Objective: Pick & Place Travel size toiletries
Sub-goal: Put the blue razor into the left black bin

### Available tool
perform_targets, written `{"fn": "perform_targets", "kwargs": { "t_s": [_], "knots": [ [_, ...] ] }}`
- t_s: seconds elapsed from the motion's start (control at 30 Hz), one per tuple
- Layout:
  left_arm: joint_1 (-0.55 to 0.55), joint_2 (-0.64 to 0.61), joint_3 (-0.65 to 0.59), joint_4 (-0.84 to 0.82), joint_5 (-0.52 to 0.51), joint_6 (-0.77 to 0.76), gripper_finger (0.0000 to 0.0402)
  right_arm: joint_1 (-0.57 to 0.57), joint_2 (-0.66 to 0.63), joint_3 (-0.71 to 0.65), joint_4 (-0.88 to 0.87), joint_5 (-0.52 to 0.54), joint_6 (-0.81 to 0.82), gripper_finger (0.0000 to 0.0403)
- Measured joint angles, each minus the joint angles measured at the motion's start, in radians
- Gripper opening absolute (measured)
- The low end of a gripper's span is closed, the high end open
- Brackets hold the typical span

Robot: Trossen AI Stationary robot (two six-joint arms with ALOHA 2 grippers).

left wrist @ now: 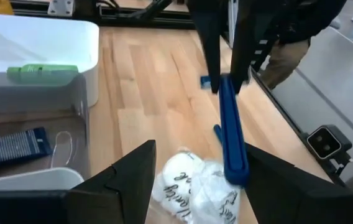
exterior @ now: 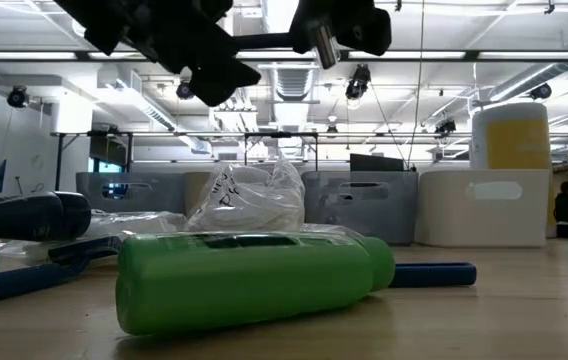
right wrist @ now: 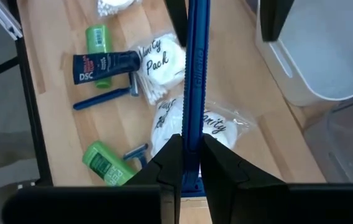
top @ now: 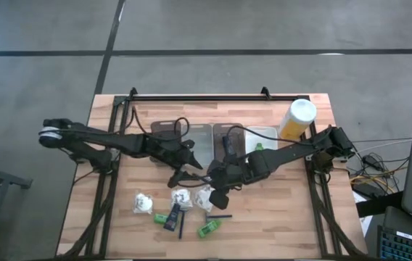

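My right gripper (right wrist: 192,165) is shut on a thin dark blue razor (right wrist: 195,74), above the toiletries on the near half of the table. Below it lie white wrapped bundles (top: 182,197), green little bottles (top: 207,228), a black tube (top: 173,216) and two more blue razors (top: 219,215). My left gripper (left wrist: 201,180) is open and hovers over one white bundle (left wrist: 189,186), just left of the right gripper (top: 219,194). A green bottle (left wrist: 43,73) lies in the white tray, and a dark blue tube (left wrist: 15,146) in a grey tray. My right gripper pinches the blue razor between its two fingers by one end (left wrist: 221,87). The fingers come from above and slant down, across the stick. The razor sticks out sideways from them, lifted clear, with its free end (left wrist: 235,171) over the white bundle.
Several rectangular trays (top: 264,134) stand in a row on the far half of the table. The tall yellow bottle with a white cap (top: 297,117) stands at their right end. Bare wood lies right of the toiletries, toward the near right corner (top: 278,217).
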Motion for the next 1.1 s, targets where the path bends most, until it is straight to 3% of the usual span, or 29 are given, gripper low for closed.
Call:
{"fn": "perform_targets", "kwargs": {
  "t_s": [0.63,1.1],
  "knots": [
    [-0.026,0.057,0.052,0.0,0.056,-0.002,0.0223,-0.033,0.0,0.008,-0.081,-0.018,-0.05,0.0038],
    [-0.032,0.074,0.052,0.0,0.031,-0.003,0.0129,-0.046,0.0,0.007,-0.078,-0.048,-0.072,0.0038]
  ]
}}
